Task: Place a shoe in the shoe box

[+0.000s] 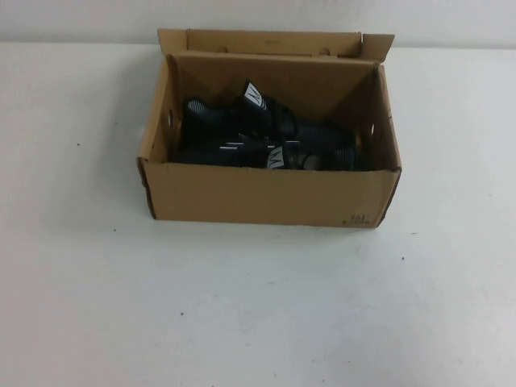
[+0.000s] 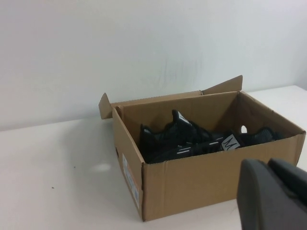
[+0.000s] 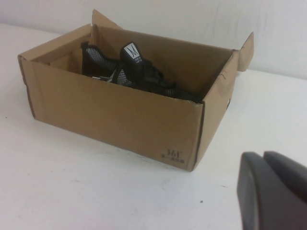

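Note:
The brown cardboard shoe box (image 1: pixel 266 193) stands open in the middle of the white table, its lid flap (image 1: pixel 266 42) folded back. Two black knit shoes lie inside side by side: one toward the back (image 1: pixel 242 113), one along the front wall (image 1: pixel 258 153), each showing a white tongue tag. In the left wrist view the shoes (image 2: pixel 177 136) fill the box (image 2: pixel 201 177), and my left gripper (image 2: pixel 267 165) sits shut and empty, short of the box. My right gripper (image 3: pixel 263 157) is shut and empty too, off the box's printed corner (image 3: pixel 172 154). Neither gripper appears in the high view.
Bare white table (image 1: pixel 242 314) surrounds the box on all sides. A pale wall (image 2: pixel 144 48) rises behind the table's far edge. Small side flaps (image 1: pixel 377 47) stick up at the box's rear corners.

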Robot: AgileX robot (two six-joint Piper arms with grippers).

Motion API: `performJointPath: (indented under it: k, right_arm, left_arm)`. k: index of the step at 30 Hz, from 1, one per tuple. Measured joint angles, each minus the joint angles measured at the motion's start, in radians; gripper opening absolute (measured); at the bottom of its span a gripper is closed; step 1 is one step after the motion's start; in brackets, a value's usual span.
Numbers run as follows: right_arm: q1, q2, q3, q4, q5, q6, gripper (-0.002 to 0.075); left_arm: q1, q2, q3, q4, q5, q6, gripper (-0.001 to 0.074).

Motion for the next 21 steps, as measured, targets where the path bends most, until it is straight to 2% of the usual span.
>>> performJointPath:
  k: [5,11,13,17,21]
  right_arm:
    - [0.000,0.000,0.000,0.002,0.000,0.000,-0.0017]
    - [0.000,0.000,0.000,0.002,0.000,0.000,-0.0017]
    - [0.000,0.000,0.000,0.004,0.000,0.000,-0.0017]
    - [0.000,0.000,0.000,0.004,0.000,0.000,-0.0017]
    - [0.000,0.000,0.000,0.004,0.000,0.000,-0.0017]
  left_arm:
    - [0.000,-0.067,0.057,0.008,-0.048,-0.002,-0.0001]
    - [0.000,-0.146,0.166,0.040,-0.238,-0.032,-0.0001]
    - [0.000,-0.148,0.188,0.110,-0.271,-0.098,-0.0001]
    - [0.000,-0.149,0.227,0.354,-0.279,-0.364,-0.0001]
    - [0.000,-0.152,0.287,0.455,-0.264,-0.446,-0.0001]
